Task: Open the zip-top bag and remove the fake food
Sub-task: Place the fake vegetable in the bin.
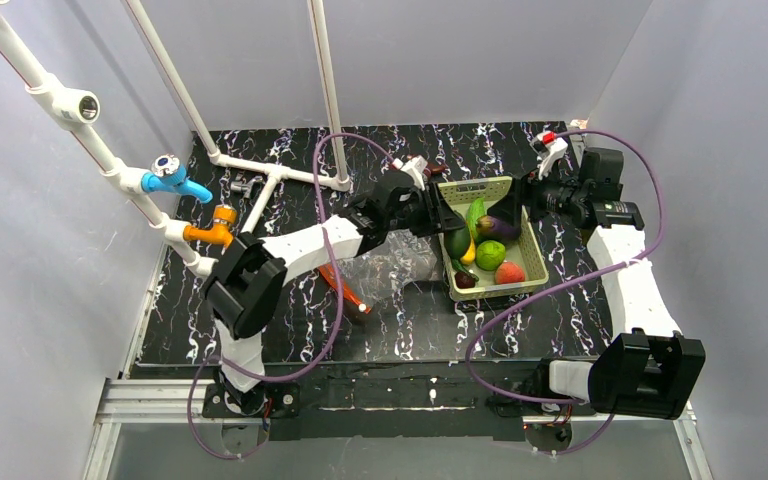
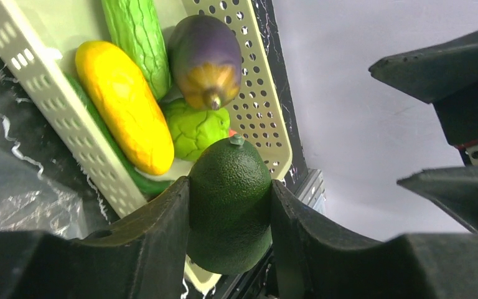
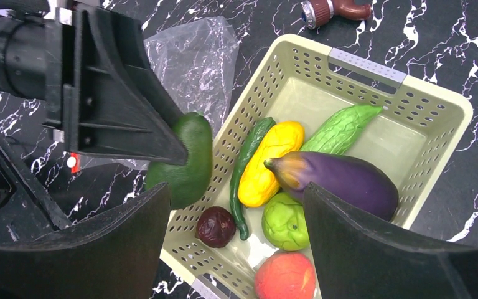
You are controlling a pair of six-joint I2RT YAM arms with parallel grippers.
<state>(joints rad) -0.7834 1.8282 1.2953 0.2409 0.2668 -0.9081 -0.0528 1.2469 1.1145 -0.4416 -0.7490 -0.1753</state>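
We work on a black, white-veined table (image 1: 410, 340) boxed in by plain grey walls (image 1: 480, 60). Our left gripper (image 2: 230, 208) clamps the avocado (image 2: 229, 187) over the rim of the basket (image 3: 439, 103) holding the other fake food (image 3: 267, 162). The zip-top bag (image 1: 395, 265) lies just beside the basket. Our right gripper (image 3: 233, 205) hangs spread wide above the basket.

No words, numbers or brand marks can be read in any view. A small pale label (image 1: 617, 208) sits on the right arm's (image 1: 632, 280) black housing, beside the basket (image 1: 540, 262); its print is too small to read.
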